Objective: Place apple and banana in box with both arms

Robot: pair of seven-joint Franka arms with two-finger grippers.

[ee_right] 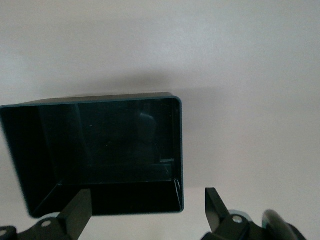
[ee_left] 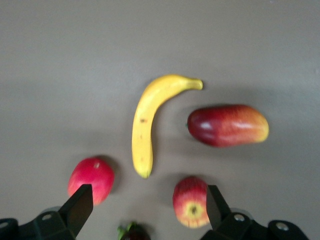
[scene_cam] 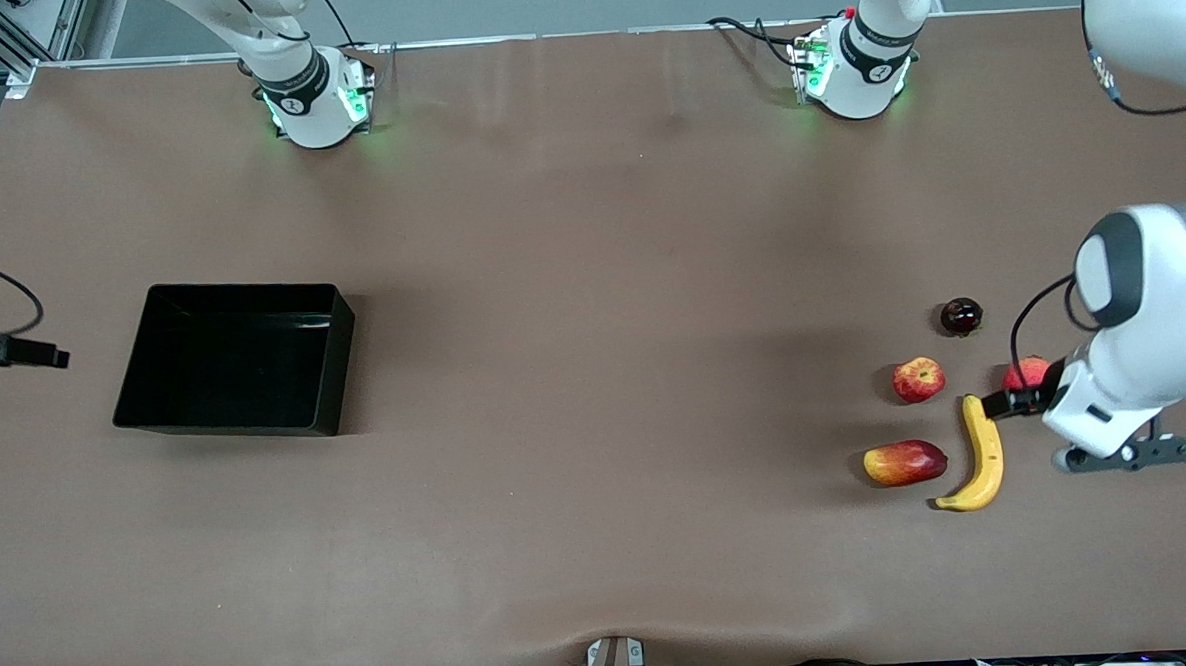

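The apple (scene_cam: 918, 379), red with yellow streaks, lies on the table at the left arm's end; the left wrist view shows it too (ee_left: 190, 201). The yellow banana (scene_cam: 981, 453) lies nearer the front camera, also in the left wrist view (ee_left: 146, 121). My left gripper (scene_cam: 1009, 404) hangs open and empty over the fruits (ee_left: 148, 205), holding nothing. The black box (scene_cam: 234, 359) stands empty toward the right arm's end. My right gripper (scene_cam: 51, 356) is beside the box, open and empty (ee_right: 148, 207), with the box's wall (ee_right: 178, 150) in its view.
A uniformly pinkish-red round fruit (scene_cam: 1027, 370) sits partly under the left gripper. An elongated red-and-yellow fruit (scene_cam: 904, 462) lies beside the banana. A small dark fruit (scene_cam: 961, 315) lies farther from the front camera than the apple. Brown tabletop spans between fruits and box.
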